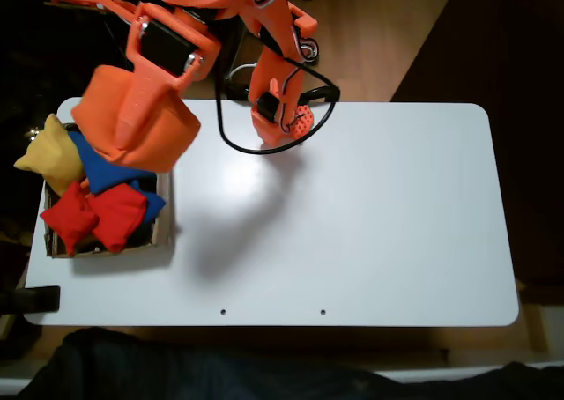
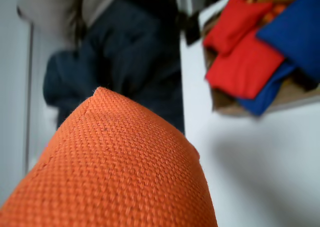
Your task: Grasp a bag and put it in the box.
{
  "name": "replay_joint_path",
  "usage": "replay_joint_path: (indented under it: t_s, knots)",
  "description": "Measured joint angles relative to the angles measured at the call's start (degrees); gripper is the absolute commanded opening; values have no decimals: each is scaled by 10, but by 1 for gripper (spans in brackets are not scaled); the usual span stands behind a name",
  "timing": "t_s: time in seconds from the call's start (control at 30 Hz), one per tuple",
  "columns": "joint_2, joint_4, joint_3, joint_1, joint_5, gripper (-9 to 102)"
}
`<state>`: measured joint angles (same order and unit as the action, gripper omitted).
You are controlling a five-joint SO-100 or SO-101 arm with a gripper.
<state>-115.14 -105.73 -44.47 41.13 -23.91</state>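
**Orange bag held up over the box's far corner**

Looking down from the fixed view, the orange arm [image 1: 264,30] reaches in from the far edge of the white table [image 1: 370,224] and swings over to the left side. The gripper [image 1: 132,127] is clamped on the orange bag [image 1: 141,136], which hangs off it as a big soft lump, so the fingers are about half open around fabric and mostly lost against the same colour. You can't really pick the fingertips out from the cloth, it's all orange on orange

That bag sits above the far right corner of the box [image 1: 163,228], overlapping its edge and a bit of bare table. Whether it touches anything underneath I can't tell from here

The cardboard box is at the left end of the table and already pretty stuffed: two red bags [image 1: 92,215] near the front, a blue bag [image 1: 110,171] behind them, and a yellow bag [image 1: 48,158] flopped over the far left wall, half outside

In the wrist view the orange bag [image 2: 120,172] takes up the whole lower left, weave super sharp and close. Past it on the right you get the box [image 2: 225,104] with the red bags [image 2: 242,62] and the blue bag [image 2: 297,29] piled in, all blurry. A black cable [image 1: 264,144] loops on the table by the arm's base
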Motion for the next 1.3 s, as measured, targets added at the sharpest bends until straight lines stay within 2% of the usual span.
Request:
replay_joint_path:
  t_s: [0.27, 0.53, 1.3]
  knots:
    - [49, 13, 24, 91, -3, 19]
    - [124, 62, 24, 165, -3, 19]
    - [309, 170, 15, 269, -54, 19]
